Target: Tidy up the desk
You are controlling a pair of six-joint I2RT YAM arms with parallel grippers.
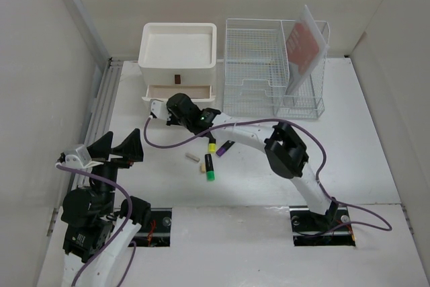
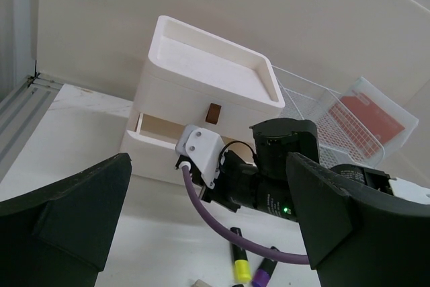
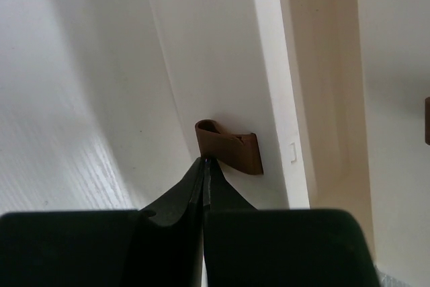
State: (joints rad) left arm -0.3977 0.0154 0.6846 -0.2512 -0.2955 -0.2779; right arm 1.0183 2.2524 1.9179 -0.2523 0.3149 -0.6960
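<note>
The white desk (image 1: 349, 139) holds several loose items in its middle: a black marker with a yellow cap (image 1: 211, 144), a purple-capped one (image 1: 225, 146), a green-capped highlighter (image 1: 209, 166) and a small white piece (image 1: 193, 156). My right gripper (image 1: 175, 101) reaches to the cream drawer box (image 1: 178, 45). In the right wrist view it (image 3: 204, 160) is shut, tips pinched at the edge of the lower drawer's brown pull tab (image 3: 232, 149). That lower drawer (image 1: 195, 92) stands slightly pulled out. My left gripper (image 1: 115, 147) hovers open and empty at the left.
A white wire-mesh rack (image 1: 259, 65) with a red notebook (image 1: 302, 45) stands right of the drawer box. A grey rail (image 1: 101, 105) runs along the desk's left edge. The right arm's purple cable (image 2: 201, 210) hangs over the markers (image 2: 239, 260).
</note>
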